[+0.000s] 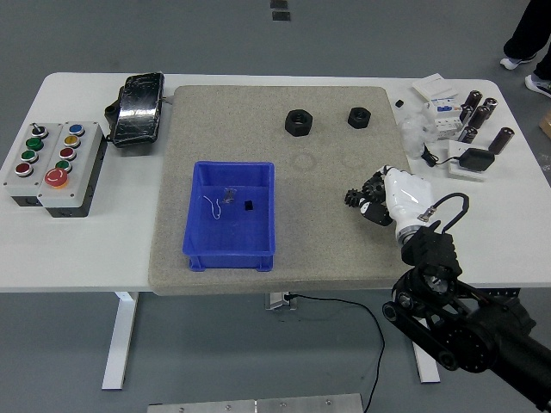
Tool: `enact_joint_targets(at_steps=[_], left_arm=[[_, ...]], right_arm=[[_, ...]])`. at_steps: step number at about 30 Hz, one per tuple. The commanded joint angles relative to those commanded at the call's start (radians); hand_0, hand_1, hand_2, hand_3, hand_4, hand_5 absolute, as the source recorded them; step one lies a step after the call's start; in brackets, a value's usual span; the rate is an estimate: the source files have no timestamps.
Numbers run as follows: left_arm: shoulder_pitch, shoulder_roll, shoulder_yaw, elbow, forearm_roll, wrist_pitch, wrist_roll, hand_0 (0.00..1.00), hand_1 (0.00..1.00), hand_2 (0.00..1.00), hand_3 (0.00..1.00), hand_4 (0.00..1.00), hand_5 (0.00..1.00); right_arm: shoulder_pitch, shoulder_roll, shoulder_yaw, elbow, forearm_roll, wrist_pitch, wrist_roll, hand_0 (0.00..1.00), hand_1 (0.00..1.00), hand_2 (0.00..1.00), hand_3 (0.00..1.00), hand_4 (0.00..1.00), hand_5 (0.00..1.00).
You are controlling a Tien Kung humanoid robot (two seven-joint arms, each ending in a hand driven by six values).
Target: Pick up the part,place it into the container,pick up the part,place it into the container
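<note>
**Right hand curled and empty beside the mat's right edge**

The right hand (379, 196), white-backed with black fingers, hovers low over the right side of the grey mat (258, 249), its fingers curled inward and holding nothing. Beyond it, toward the far edge of the mat, sit two black hex nuts: the larger nut (299, 122) and, to its right, the smaller nut (359, 116), well apart from each other. Left of the hand stands the blue container (196, 225), holding only small bits. A button box (52, 163) rests at the white surface's (86, 258) left end.
</note>
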Motion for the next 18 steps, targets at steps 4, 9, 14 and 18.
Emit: enact_joint_targets(at_steps=[4, 9, 14, 18], left_arm=[[0.0, -0.001, 0.0, 0.0, 0.0, 0.0, 0.0, 0.631, 0.552, 0.529, 0.603, 0.648, 0.339], [-0.001, -0.001, -0.001, 0.0, 0.005, -0.001, 0.002, 0.631, 0.553, 0.529, 0.603, 0.647, 0.337], [-0.004, 0.0, -0.001, 0.0, 0.006, -0.001, 0.003, 0.631, 0.553, 0.529, 0.603, 0.648, 0.339], [-0.004, 0.001, -0.002, 0.0, 0.008, -0.001, 0.004, 0.631, 0.553, 0.529, 0.603, 0.648, 0.339]], right_arm=[[0.013, 0.008, -0.027, 0.042, 0.005, -0.024, 0.0, 0.411, 0.563, 0.496, 0.541, 0.434, 0.002], [0.061, 0.048, -0.116, 0.096, 0.101, -0.115, 0.002, 0.422, 0.558, 0.494, 0.539, 0.444, 0.002], [0.086, 0.087, -0.199, 0.093, 0.242, -0.203, 0.084, 0.489, 0.572, 0.532, 0.565, 0.457, 0.002], [0.092, 0.1, -0.238, 0.087, 0.339, -0.214, 0.151, 0.489, 0.572, 0.532, 0.565, 0.457, 0.002]])
